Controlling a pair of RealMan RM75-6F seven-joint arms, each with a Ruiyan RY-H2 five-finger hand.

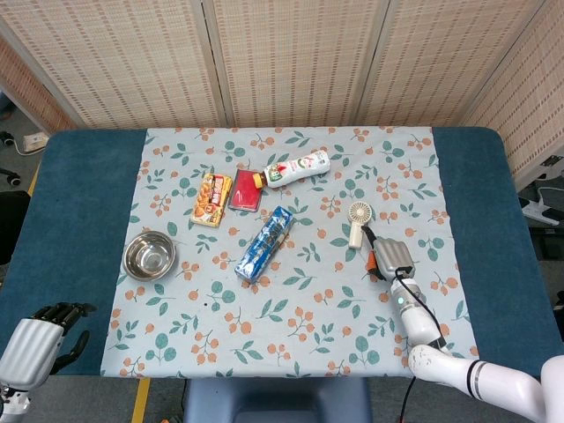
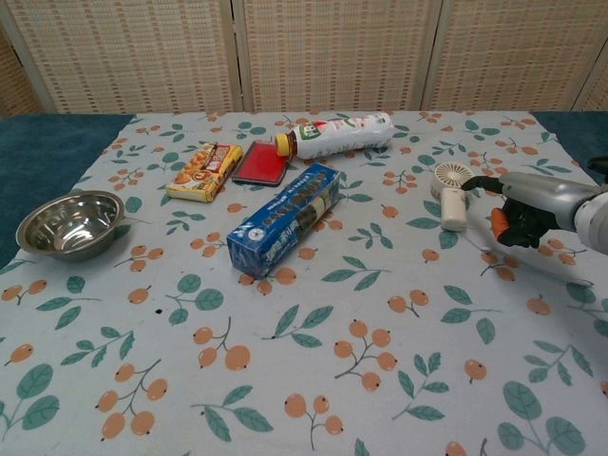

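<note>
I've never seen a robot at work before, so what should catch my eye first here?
Probably the right hand, hovering at the right beside a small white fan lying on the flowery cloth. Next, the blue box lying slantwise mid-table, and the shiny steel bowl off to the left.

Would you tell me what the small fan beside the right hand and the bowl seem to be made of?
The fan looks like cream-white plastic with a matte, even surface and a moulded grille. The bowl looks like polished metal, probably stainless steel: its inside mirrors light and dark patches. The right hand shows a grey, smooth shell, material uncertain.
</note>
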